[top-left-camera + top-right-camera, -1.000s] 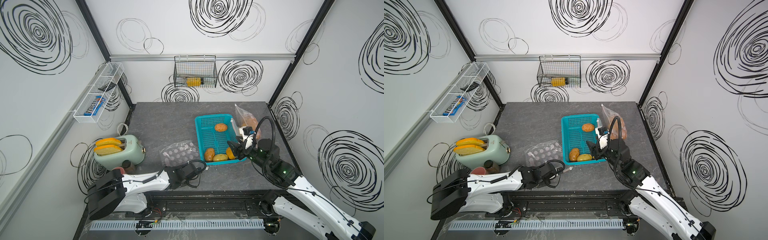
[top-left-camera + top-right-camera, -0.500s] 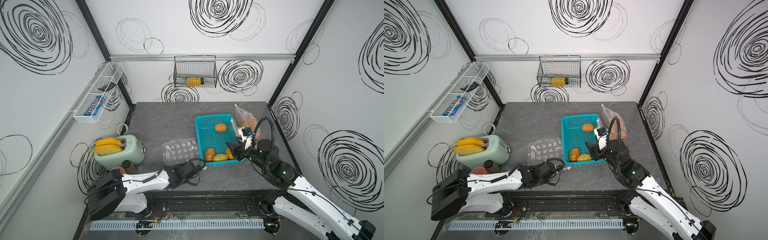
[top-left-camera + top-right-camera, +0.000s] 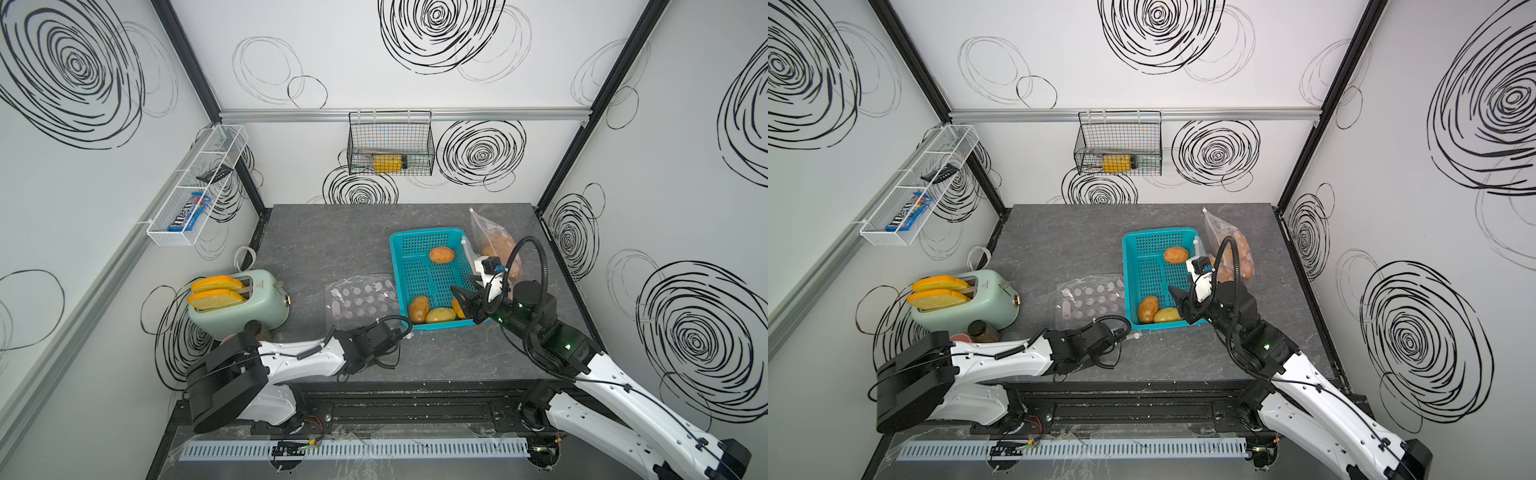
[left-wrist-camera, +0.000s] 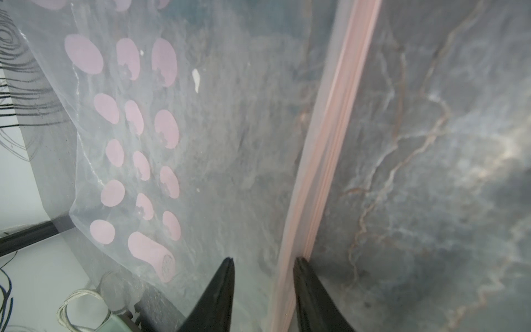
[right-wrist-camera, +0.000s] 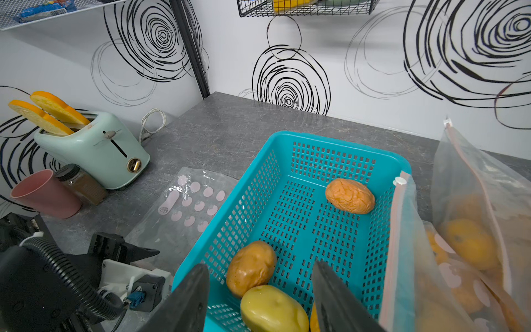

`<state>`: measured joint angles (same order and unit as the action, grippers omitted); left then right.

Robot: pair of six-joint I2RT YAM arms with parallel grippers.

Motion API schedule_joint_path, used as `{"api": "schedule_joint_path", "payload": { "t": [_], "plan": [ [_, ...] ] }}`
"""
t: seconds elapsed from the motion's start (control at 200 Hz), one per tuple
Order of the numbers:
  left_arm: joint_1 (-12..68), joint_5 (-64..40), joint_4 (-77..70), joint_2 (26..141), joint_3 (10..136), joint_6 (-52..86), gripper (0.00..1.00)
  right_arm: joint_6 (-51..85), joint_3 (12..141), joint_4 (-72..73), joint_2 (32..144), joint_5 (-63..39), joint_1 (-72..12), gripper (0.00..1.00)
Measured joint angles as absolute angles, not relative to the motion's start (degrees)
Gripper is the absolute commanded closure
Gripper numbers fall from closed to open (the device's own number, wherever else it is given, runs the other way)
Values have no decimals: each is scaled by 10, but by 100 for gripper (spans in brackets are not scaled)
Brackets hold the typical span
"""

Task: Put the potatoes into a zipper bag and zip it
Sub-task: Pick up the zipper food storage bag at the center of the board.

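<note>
Four potatoes [image 3: 1148,309] lie in the teal basket [image 3: 424,232] on the right half of the bench [image 3: 324,241]. The wrinkled orange potato [image 5: 350,196] rests alone toward the far end, its long axis across the basket. At the near end the brown potato [image 3: 418,308] slants roughly lengthwise. The yellow-green potato [image 3: 440,315] lies crosswise just beside it. A fourth, orange one is mostly hidden by the right gripper [image 5: 258,264], whose jaws stand apart above them, holding nothing.

More potatoes fill the zipper bag [image 3: 490,237] leaning on the basket's right wall; its mouth seems open, though the plastic blurs it.

The left gripper [image 4: 264,260], jaws apart, straddles the pink zipper strip [image 4: 324,161] of an empty bag [image 3: 359,297] lying flat.
</note>
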<state>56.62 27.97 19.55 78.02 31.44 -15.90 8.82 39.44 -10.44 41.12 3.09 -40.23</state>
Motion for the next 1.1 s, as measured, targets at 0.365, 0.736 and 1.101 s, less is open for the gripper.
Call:
{"api": "schedule_joint_path", "payload": {
  "t": [0.365,0.736,1.101],
  "plan": [
    [562,305,196,778,314,-158,92,88,386,-104,390,36,-406,38],
    [504,312,199,709,323,-143,100,88,381,-101,381,46,-406,37],
    [380,314,229,561,401,-103,100,92,381,-100,395,32,-407,37]
  ]
}}
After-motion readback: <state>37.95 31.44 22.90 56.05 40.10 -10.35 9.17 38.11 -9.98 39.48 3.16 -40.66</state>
